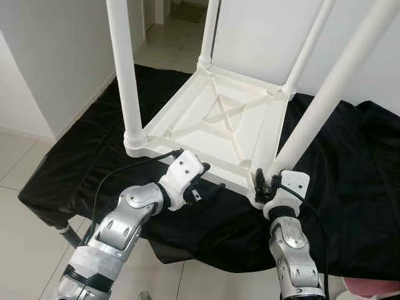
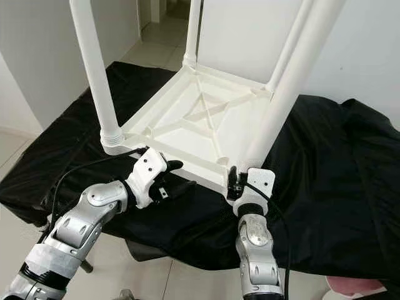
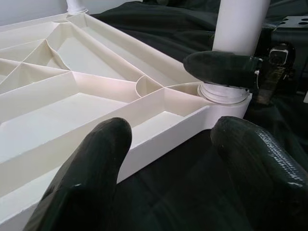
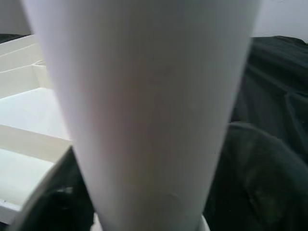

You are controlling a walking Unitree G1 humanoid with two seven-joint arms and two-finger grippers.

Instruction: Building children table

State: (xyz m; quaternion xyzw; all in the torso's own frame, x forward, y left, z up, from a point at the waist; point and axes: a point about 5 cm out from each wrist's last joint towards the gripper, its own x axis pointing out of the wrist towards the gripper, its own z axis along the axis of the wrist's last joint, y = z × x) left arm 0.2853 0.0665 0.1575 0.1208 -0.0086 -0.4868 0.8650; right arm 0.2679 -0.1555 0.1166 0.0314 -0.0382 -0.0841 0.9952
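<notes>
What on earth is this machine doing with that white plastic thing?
The robot is putting together a small white table, which lies upside down on a black cloth with all four legs standing up in its corners. Its right tool is closed around the base of the near right leg, right at its corner socket. Its left tool is open, hovering by the table's near edge without gripping anything.

Home (tiled floor (image 1: pixel 19 169), hallway (image 1: pixel 172 37)).
</notes>
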